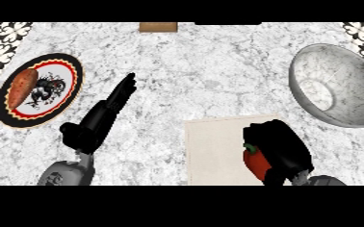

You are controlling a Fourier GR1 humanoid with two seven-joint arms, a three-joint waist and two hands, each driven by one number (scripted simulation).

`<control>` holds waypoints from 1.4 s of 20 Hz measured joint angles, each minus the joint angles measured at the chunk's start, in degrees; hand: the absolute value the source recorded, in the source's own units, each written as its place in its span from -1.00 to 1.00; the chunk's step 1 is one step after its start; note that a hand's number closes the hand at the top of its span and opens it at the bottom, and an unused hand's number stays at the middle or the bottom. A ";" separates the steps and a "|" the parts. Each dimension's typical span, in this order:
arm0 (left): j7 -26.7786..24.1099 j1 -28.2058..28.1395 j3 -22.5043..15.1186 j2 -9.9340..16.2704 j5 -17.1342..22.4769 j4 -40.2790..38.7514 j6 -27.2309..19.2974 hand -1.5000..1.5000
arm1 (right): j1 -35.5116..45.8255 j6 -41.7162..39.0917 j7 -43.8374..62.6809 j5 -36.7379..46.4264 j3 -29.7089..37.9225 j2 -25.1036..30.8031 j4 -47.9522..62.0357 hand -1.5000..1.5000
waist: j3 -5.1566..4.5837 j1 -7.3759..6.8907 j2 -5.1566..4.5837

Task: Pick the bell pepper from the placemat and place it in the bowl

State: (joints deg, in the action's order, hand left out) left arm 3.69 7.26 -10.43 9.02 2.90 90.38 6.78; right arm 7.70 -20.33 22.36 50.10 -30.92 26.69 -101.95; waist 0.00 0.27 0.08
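Pepper (254, 162) gripped in right hand (279, 146) fingers over placemat (217, 149); bowl (328, 84) up-right. Left hand (107, 110) open, idle.

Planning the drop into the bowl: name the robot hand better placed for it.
Right. The right robot hand is curled round the red bell pepper over the beige placemat, nearer the grey bowl. The left robot hand is open, far off.
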 measured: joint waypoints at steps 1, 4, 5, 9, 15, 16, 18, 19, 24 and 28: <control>0.19 -0.61 -0.43 -0.30 -0.18 0.88 -0.20 0.00 | -0.27 0.77 0.28 0.86 0.87 0.81 -1.38 1.00 | 0.01 0.02 0.05; -0.04 -1.41 -0.62 -0.49 -0.53 1.05 -0.22 0.00 | -0.47 2.71 1.47 2.38 4.12 2.22 -6.39 1.00 | 0.00 0.24 0.12; 0.44 -1.23 -0.49 -0.61 -0.44 1.26 -0.34 0.00 | -0.21 3.61 1.80 2.53 5.35 2.07 -7.75 1.00 | 0.00 0.26 0.12; 1.04 -1.48 -0.63 -0.80 -0.89 2.10 -0.72 0.00 | 1.28 6.97 2.92 0.11 11.23 -0.06 -14.10 1.00 | 0.01 0.33 0.19; 0.71 -0.38 0.72 -0.14 -0.26 1.01 0.66 0.00 | 4.60 8.10 4.48 -8.38 22.17 -3.40 -18.57 1.00 | -0.01 0.11 0.03; 1.06 -0.83 0.63 -0.21 -0.23 1.76 0.71 0.00 | 5.31 7.68 4.76 -9.90 24.09 -3.60 -18.59 1.00 | -0.01 0.00 0.02; 0.36 -0.86 1.13 -0.10 -0.07 1.20 1.53 0.00 | 6.44 6.97 4.59 -11.62 27.60 -3.39 -17.45 1.00 | -0.02 -0.11 -0.01; 0.04 -1.24 0.70 -0.52 -0.57 1.20 1.37 0.00 | 7.42 6.39 3.96 -12.50 29.54 -2.68 -15.86 1.00 | -0.02 -0.19 -0.03; -0.14 -0.13 0.94 -1.53 -1.42 0.03 1.20 0.00 | 9.75 9.51 -1.46 -8.39 33.07 -0.57 -6.45 1.00 | 0.00 -0.41 -0.15; 0.63 0.47 0.43 -2.42 -2.27 -0.04 0.77 0.00 | 10.45 15.75 -8.32 -4.83 36.70 1.53 1.60 1.00 | 0.01 -0.56 -0.21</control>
State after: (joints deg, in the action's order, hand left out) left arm 4.32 7.73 -10.00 6.60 0.63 90.34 7.55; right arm 18.15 -4.57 14.03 45.27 5.78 28.22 -100.35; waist 0.02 -0.29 -0.13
